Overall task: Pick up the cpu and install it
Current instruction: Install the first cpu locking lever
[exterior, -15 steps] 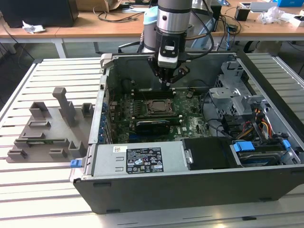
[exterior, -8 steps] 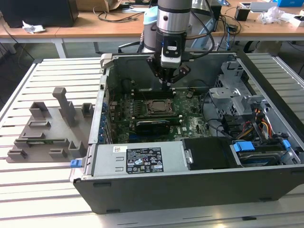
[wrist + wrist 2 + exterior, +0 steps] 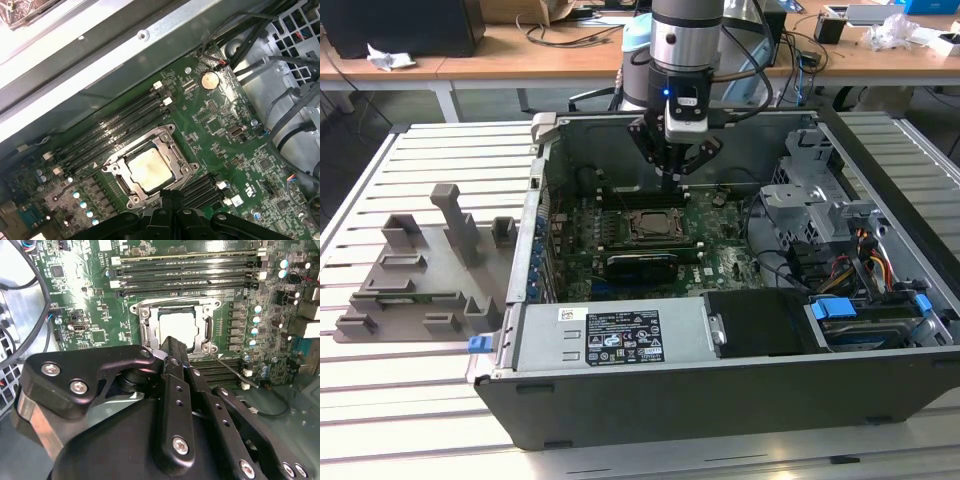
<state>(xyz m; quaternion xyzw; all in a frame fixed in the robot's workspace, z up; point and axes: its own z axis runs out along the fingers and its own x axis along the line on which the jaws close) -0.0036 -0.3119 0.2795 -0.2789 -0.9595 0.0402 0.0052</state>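
- Silver-grey metal shows on top of the cpu [image 3: 148,169], which lies flat inside the socket frame [image 3: 171,146] on the green motherboard [image 3: 220,125].
- In the exterior view the cpu [image 3: 650,225] sits near the middle of the open computer case [image 3: 720,385].
- Rows of black memory slots [image 3: 125,117] run along 2 opposite sides of the frame, and a round coin battery [image 3: 209,79] lies farther out on the board.
- The gripper [image 3: 667,183] hangs above the board, over the far edge of the frame. Its 2 fingers are pressed together with nothing between them, as both wrist views show [image 3: 170,342] [image 3: 172,194].
- The case rests on a slatted metal table [image 3: 420,400].
- A grey plastic tray [image 3: 420,270] with upright blocks stands beside the case, on the exterior view's left.
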